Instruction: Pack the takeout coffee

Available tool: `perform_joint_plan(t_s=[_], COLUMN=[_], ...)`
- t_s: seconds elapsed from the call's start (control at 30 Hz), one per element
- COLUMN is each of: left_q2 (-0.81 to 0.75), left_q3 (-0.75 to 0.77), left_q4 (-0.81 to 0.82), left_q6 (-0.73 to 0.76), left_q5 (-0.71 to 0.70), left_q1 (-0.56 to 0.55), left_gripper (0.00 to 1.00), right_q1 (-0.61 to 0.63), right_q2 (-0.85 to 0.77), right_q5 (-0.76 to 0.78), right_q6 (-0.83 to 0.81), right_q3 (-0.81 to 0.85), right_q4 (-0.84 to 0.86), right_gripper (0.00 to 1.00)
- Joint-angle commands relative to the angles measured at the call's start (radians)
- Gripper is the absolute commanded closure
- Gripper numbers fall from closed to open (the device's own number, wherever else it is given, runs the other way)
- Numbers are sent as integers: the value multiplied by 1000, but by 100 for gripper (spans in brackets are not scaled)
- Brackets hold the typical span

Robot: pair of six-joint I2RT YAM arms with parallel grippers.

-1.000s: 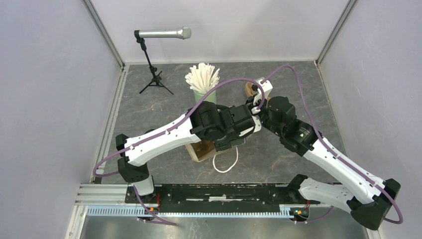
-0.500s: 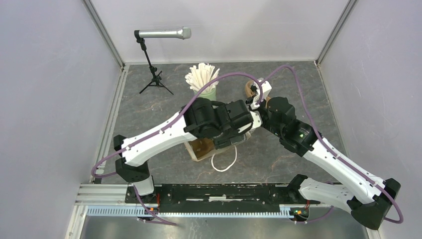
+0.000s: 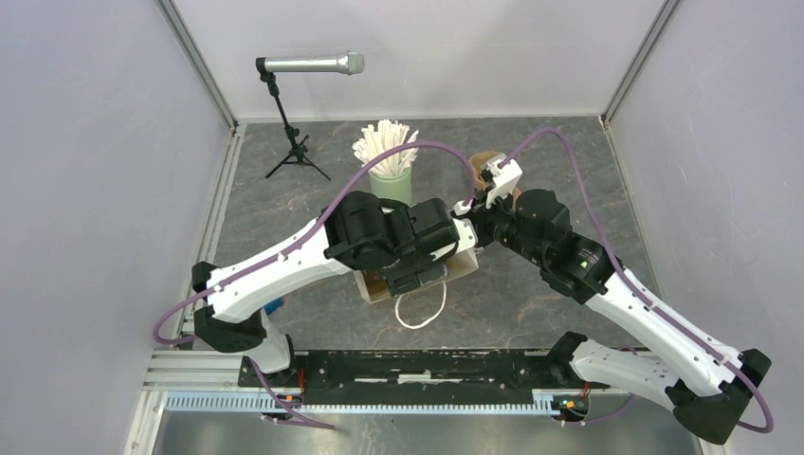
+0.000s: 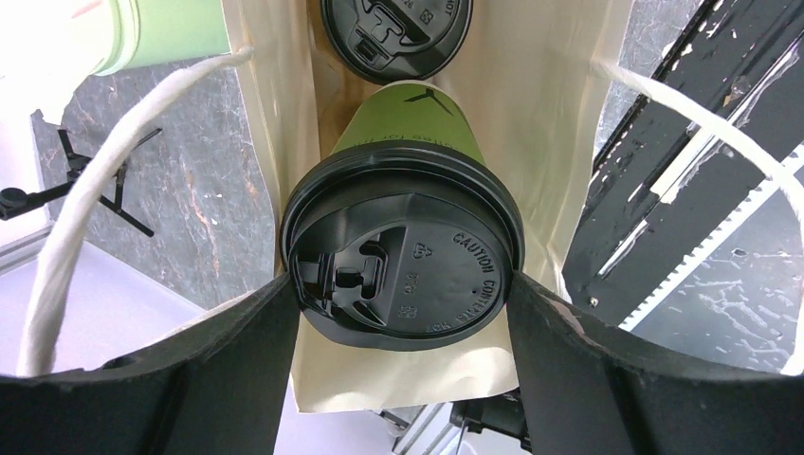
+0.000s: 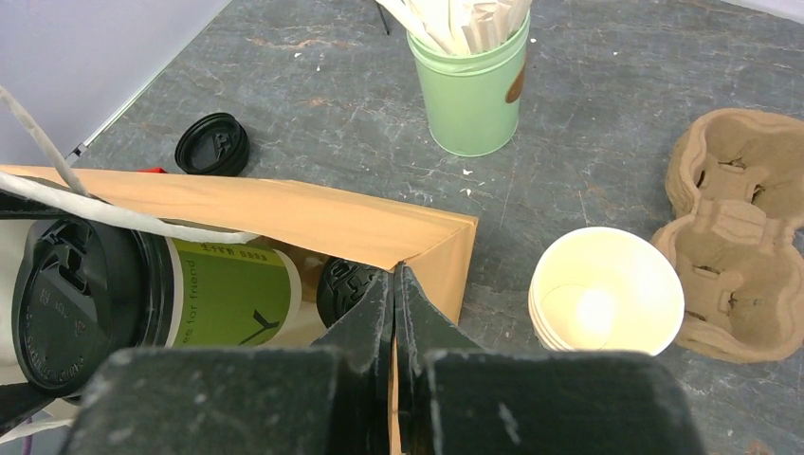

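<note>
My left gripper [image 4: 403, 303] is shut on the olive-green coffee cup [image 4: 408, 118], its fingers pressing both sides of the black lid [image 4: 403, 256]. The cup hangs in the open mouth of the tan paper bag [image 4: 559, 114]. A second black-lidded cup [image 4: 393, 33] sits deeper in the bag, with its body hidden. My right gripper [image 5: 393, 284] is shut on the bag's top edge [image 5: 284, 213] at a corner. The green cup [image 5: 223, 294] and the second lid [image 5: 343, 282] also show in the right wrist view. In the top view my left arm covers the bag [image 3: 464, 263].
A mint-green cup of white sticks [image 5: 469, 95], a stack of lidless cream cups [image 5: 607, 294], a cardboard cup carrier [image 5: 744, 227] and a loose black lid [image 5: 211, 144] stand around the bag. A microphone stand [image 3: 294, 142] is at the back left. The bag's rope handle [image 3: 417, 308] lies towards me.
My left arm has swung left and towards me with the green cup, over the bag. The bag and its handle shifted left. My right gripper stays on the bag's edge.
</note>
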Motion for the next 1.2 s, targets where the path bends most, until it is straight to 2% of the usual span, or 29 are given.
perform_joint_plan(t_s=[0.0,0.27,0.43,0.7,0.93,1.03,1.17], left_q2=[-17,-48,-48,-41,-46,-50,-70], left_q3=[-1,-94,-88,-110,-189,-218,-281], left_q4=[-72,-74,-73,-71,-42,-31,17], left_q6=[-39,25,54,74,61,64,87], left_q5=[10,-64,-102,-77,-51,-54,-84], left_q1=[-10,-10,-10,-10,-11,-10,-10], left_gripper=[56,55,55,54,54,54,54], right_q1=[3,3,3,3,3,3,3], right_q2=[-8,-19,-10,-10,-7,-3,-10], right_q5=[-5,-27,-55,-54,-39,-37,-39], right_q6=[-30,-51,-65,-55,-55,-51,-54], right_q3=[-22,-24,-26,-28,-29,-26,-28], right_q4=[-57,-47,-48,-50,-72,-84,-87], right_gripper=[100,100,100,100,87,86,96])
